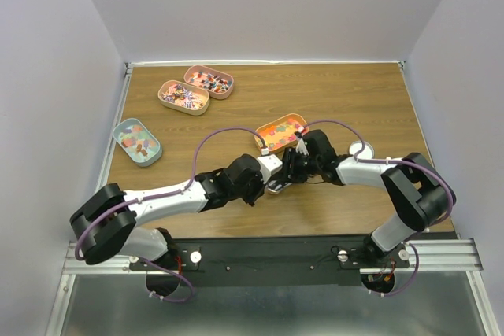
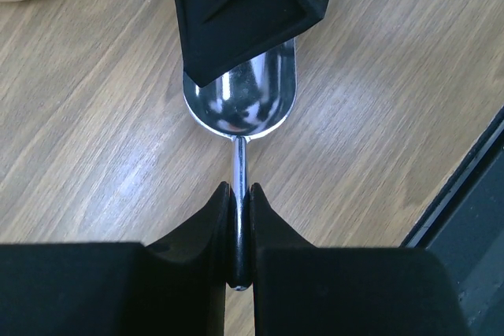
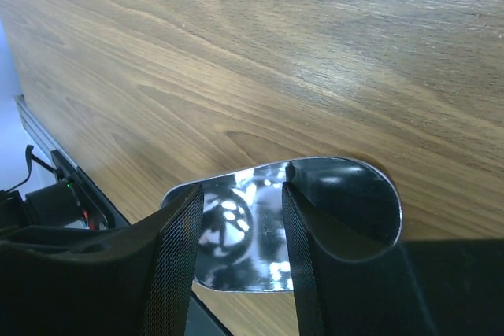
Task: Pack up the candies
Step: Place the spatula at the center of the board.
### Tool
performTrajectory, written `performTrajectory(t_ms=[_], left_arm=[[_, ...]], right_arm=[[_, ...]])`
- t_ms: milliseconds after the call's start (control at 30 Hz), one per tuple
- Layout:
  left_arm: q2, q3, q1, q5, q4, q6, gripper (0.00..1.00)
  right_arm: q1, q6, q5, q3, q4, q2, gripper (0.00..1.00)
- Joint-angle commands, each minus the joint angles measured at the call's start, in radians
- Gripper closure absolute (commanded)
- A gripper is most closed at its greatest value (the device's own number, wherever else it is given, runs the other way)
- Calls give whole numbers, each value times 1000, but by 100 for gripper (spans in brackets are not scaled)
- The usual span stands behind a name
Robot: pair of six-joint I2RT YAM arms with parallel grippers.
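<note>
The left pincer (image 2: 239, 194) is pinching the thin handle of the silver scoop (image 2: 244, 100), which is held low over the table (image 1: 354, 100). The right pincer (image 3: 240, 182) is spread over the scoop's bowl. The candies (image 1: 282, 131) lie in an orange tin (image 1: 279, 122) just beyond, mid-table. More fill two pink tins (image 1: 230, 86) at the far left corner and a teal tin (image 1: 116, 131) by the left edge.

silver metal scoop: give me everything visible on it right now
The silver metal scoop is polished and mirror-bright, with a rounded, open-fronted bowl and a thin rod handle. The bowl looks empty. It lies roughly level, low over the brown wooden table; whether it touches the wood is unclear. The left claw is shut on the handle, and the right claw stands open, straddling the bowl.
</note>
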Motion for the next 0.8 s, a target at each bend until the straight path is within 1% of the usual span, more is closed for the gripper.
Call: performTrajectory(t_ms=[0, 200, 267, 333, 500, 633, 700, 767], left_arm=[[-64, -10, 7, 14, 11, 0, 100], [-136, -37, 56, 14, 4, 0, 100], [-154, -58, 73, 14, 20, 0, 100], [-150, -66, 74, 14, 33, 0, 100], [-71, -57, 74, 14, 38, 0, 100], [-79, -56, 74, 14, 38, 0, 100], [-87, -58, 73, 14, 40, 0, 100], [-85, -55, 67, 14, 37, 0, 100]], right_arm=[[6, -17, 137, 2, -121, 45, 46], [10, -12, 177, 21, -161, 80, 44], [10, -16, 183, 35, -199, 99, 44], [15, -17, 180, 39, -202, 102, 44], [21, -32, 197, 59, -214, 59, 44], [32, -51, 188, 84, -237, 10, 44], [39, -28, 179, 107, -250, -50, 44], [41, 7, 202, 154, -300, -85, 43]])
